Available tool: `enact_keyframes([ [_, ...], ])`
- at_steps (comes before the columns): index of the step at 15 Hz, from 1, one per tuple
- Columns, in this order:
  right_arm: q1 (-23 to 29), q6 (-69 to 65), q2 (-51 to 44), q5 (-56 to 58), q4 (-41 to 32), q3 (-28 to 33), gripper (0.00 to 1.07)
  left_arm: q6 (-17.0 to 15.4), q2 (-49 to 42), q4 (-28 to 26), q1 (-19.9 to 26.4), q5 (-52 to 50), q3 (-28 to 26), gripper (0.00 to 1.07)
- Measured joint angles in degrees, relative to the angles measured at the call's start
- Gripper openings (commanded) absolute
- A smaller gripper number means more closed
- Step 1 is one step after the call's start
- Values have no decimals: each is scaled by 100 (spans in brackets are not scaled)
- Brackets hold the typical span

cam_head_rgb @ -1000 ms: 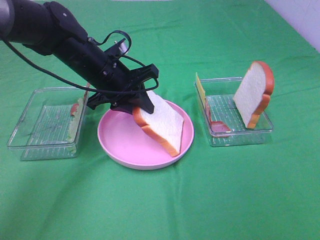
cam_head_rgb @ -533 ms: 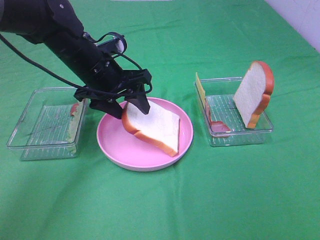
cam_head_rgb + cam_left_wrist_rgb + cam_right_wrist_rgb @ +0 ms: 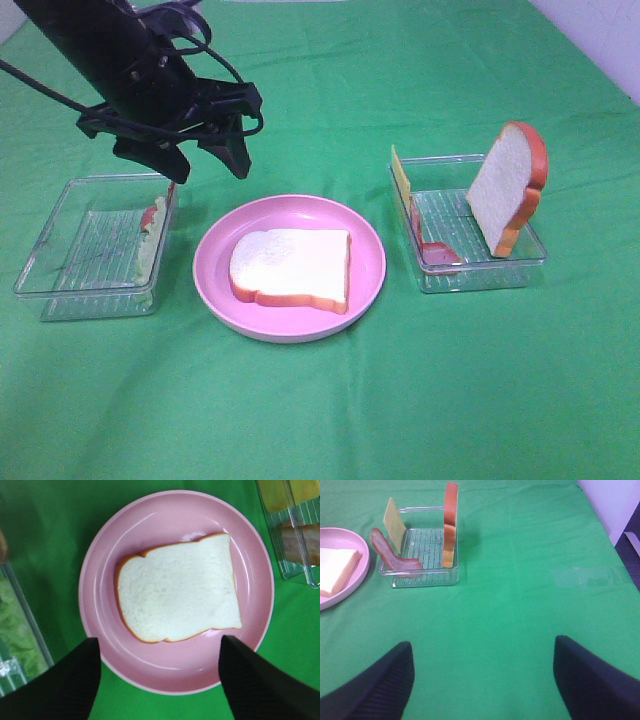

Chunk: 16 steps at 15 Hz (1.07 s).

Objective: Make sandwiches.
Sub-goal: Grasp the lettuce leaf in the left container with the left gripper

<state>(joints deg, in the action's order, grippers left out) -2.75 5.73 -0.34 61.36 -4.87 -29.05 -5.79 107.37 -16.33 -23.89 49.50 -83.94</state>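
The left arm slants down from the far side, and its gripper (image 3: 208, 162) hangs with jaws spread wide and empty. Below and just ahead of it, a bread slice (image 3: 290, 266) lies flat on the pink plate (image 3: 366, 246). The right gripper (image 3: 480, 680), also open, hovers over the table (image 3: 520, 605).

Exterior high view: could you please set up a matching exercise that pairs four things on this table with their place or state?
Things:
1. lettuce
2. cheese slice
3. pink plate
4. left end effector

Place or state:
A. open, holding nothing
B. holds a bread slice lying flat
C. in the left clear tray
D. standing on edge in the right clear tray

Pairs: 1-C, 2-D, 3-B, 4-A
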Motion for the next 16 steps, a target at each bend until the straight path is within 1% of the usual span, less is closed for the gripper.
enact_keyframes([
  [3,0,0,0,0,0,0,73,-567,-155,728,0,871,-63,65],
  [4,0,0,0,0,0,0,73,-647,-155,837,0,997,-69,65],
  [6,0,0,0,0,0,0,73,-997,-155,1364,0,1427,-80,65],
  [7,0,0,0,0,0,0,73,-1255,-120,1736,0,1495,-92,65],
  [11,0,0,0,0,0,0,73,-1318,258,1902,0,1421,-97,65],
  [16,0,0,0,0,0,0,73,-1335,705,1919,0,865,-97,63],
])
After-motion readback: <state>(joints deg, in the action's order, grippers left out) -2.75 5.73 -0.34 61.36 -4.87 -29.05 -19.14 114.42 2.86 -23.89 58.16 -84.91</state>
